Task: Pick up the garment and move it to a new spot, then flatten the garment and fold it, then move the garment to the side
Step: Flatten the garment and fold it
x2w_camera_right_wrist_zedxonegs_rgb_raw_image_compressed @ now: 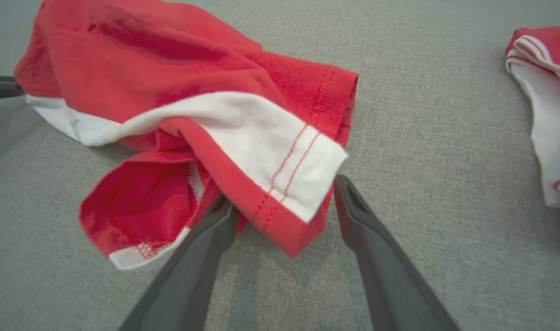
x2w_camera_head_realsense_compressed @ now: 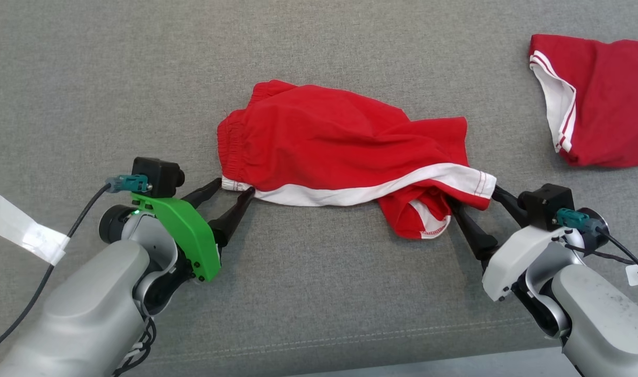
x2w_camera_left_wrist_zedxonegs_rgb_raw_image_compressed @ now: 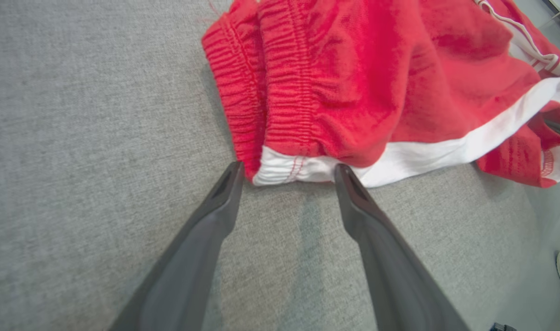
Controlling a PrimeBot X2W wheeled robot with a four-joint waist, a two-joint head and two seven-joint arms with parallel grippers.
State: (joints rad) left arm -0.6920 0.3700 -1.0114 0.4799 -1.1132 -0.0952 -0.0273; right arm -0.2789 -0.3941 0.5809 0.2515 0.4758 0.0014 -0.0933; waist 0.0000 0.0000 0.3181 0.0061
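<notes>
Two grippers, both spread wide, holding nothing: my left gripper (x2w_camera_head_realsense_compressed: pixel 236 186) brackets the waistband corner of the red shorts (x2w_camera_head_realsense_compressed: pixel 339 136), lying central on the grey fabric surface (x2w_camera_head_realsense_compressed: pixel 141 78); my right gripper (x2w_camera_head_realsense_compressed: pixel 473 201) brackets the leg hem. Closing there, I might catch the bunched layer beneath and lift them twisted. One pair of shorts; one other red garment (x2w_camera_head_realsense_compressed: pixel 601 99) far right.

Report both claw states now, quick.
Left claw: open, tips straddling the waistband corner of the crumpled red fabric shorts with white trim.
Right claw: open, straddling the shorts' white hem corner.
</notes>
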